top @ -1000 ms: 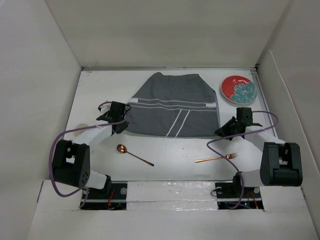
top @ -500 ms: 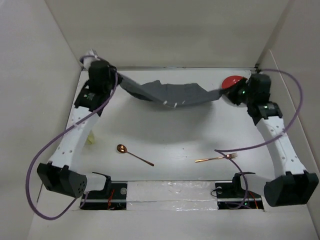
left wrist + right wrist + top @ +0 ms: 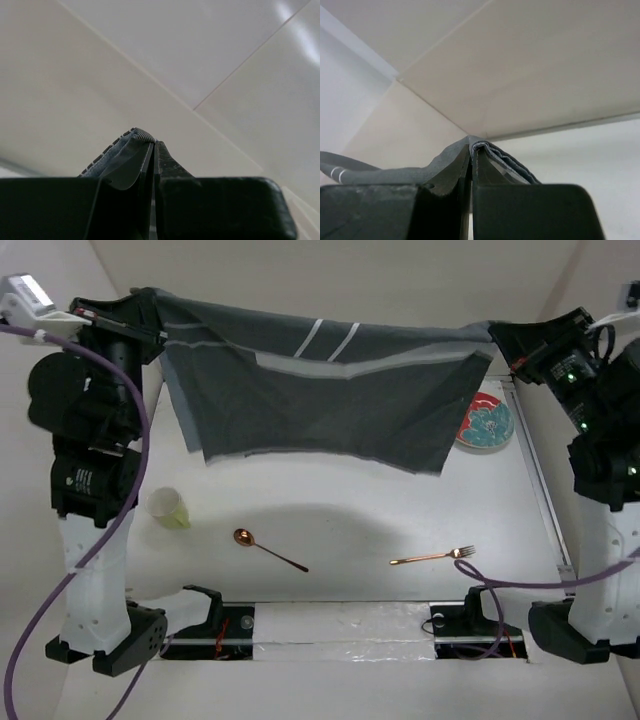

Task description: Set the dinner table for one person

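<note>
1. Grey mat [image 3: 320,400], one corner clamped in left gripper [image 3: 148,312], high at far left. Wrist view shows the jaws pressed together on the folded cloth edge.
2. Cup [image 3: 170,508], pale green, low left on table [image 3: 350,505], stands upright. Probably light and prone to tipping, so grip across the wall near the rim.
3. Spoon [image 3: 268,549], copper, flat on table, left of centre. Thin and slippery; pinch it mid-handle.
4. Mat hangs in the air between the two grippers, top edge taut, lower edge sagging free over the far half of table. Soft, limp and light, so corners are the only sane hold. Don't let go of either before it's laid flat.
5. Table: white, matte, rigid, spans the whole floor of the view. Nothing to grasp, it's just the landing surface. Cloth likely won't slide much on it.
6. Fork [image 3: 432,557], copper, flat on table, right of centre.
7. Plate [image 3: 492,426], red with a teal flower, far right, partly behind the mat's hanging corner. Likely fragile; take it by the rim.
8. Right gripper [image 3: 503,337] closed tight on the other mat corner, high at far right.
</note>
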Robot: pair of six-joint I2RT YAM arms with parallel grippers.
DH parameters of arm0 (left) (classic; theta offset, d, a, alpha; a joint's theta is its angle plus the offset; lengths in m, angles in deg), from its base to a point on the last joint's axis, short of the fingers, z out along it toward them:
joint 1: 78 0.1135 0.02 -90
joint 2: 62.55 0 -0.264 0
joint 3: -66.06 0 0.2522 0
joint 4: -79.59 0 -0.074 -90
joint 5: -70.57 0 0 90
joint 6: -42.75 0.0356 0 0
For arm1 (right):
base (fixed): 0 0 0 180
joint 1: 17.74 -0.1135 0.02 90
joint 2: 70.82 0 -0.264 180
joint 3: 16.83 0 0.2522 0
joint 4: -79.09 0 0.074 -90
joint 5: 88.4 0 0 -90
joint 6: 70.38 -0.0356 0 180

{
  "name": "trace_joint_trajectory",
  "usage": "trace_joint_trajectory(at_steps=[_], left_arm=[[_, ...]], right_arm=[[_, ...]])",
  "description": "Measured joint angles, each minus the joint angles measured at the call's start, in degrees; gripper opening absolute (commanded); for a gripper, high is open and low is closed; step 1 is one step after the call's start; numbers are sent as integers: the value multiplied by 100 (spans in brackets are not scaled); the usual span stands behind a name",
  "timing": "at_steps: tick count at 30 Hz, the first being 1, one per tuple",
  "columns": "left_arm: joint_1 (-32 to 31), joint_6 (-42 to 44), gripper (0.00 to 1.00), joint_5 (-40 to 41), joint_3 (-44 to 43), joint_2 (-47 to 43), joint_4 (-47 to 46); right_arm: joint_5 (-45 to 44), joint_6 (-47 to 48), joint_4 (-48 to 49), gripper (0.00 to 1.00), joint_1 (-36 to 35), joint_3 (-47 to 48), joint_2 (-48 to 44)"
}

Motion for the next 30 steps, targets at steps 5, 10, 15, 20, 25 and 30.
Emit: trace_joint_trajectory(at_steps=[5, 10, 15, 20, 25, 30], left_arm=[[31, 125, 0, 122, 938, 481, -24], [494, 105, 0, -623, 999, 2028, 50], [990, -68, 0, -1270, 85, 3615, 667], [1320, -409, 0, -1908, -463, 3733, 573], [1521, -481, 0, -2179, 407, 2787, -116], [1775, -503, 0, -2632, 3342, 1386, -1115]], right_arm=[[199, 0, 7, 0, 55, -354, 778], [348, -9, 35, 0, 155, -437, 2059], [494, -83, -50, 0, 175, 546, 3401], [684, -243, -31, 0, 236, 2090, 4301], [789, -262, 638, 0, 295, 960, 3519], [1049, -210, 1486, 0, 382, -1976, 2262]])
